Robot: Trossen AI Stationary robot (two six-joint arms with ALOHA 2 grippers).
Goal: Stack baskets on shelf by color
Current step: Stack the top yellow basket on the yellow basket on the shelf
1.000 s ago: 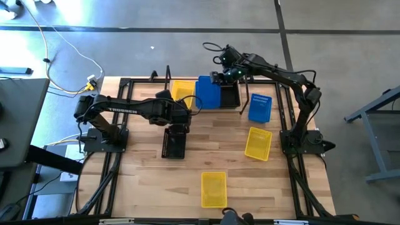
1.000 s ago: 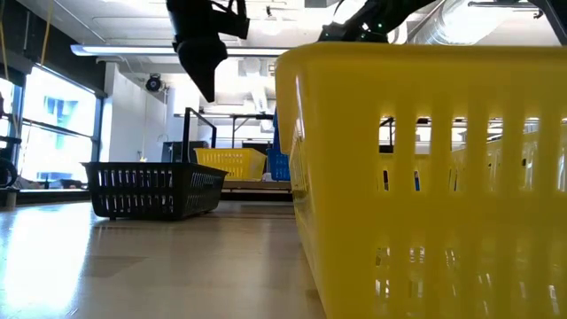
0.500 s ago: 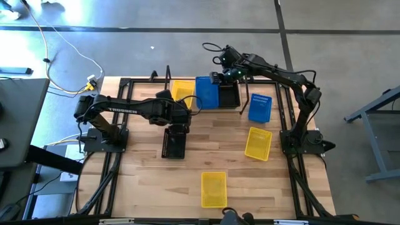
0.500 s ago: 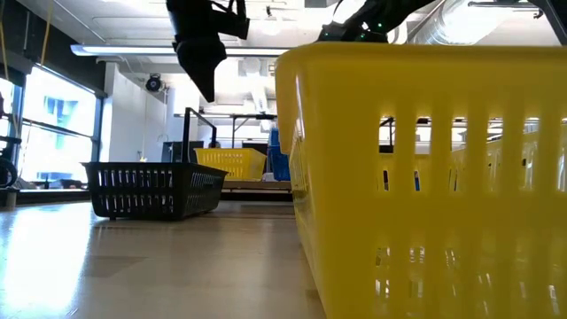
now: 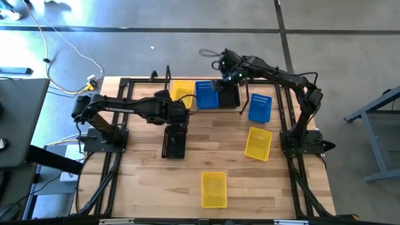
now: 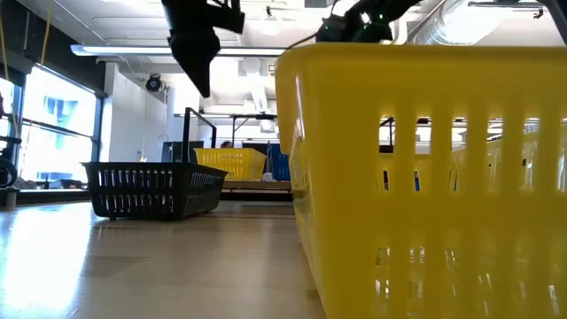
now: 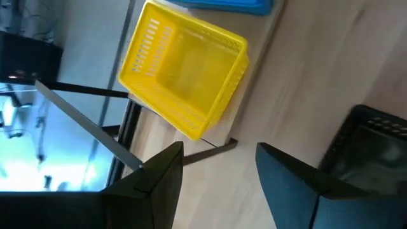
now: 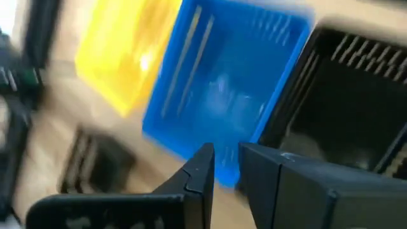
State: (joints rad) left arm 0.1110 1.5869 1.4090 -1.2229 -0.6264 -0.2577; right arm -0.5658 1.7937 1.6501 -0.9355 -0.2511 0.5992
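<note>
- The right gripper (image 5: 217, 85) is hovering over the shelf (image 5: 234, 107) at the table's far edge, fingers nearly together, gripping nothing visible.
- The left gripper (image 7: 219, 166) is hanging open above a black basket (image 5: 174, 143) near the table's middle.
- A yellow basket (image 5: 182, 91), a blue basket (image 5: 205, 94) and another black basket (image 5: 229, 95) are sitting side by side on the shelf.
- One blue and two yellow baskets are lying loose on the table.

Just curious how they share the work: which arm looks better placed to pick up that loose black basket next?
Probably the left. Its gripper hangs open right beside the black basket, while the right gripper is at the shelf.
</note>
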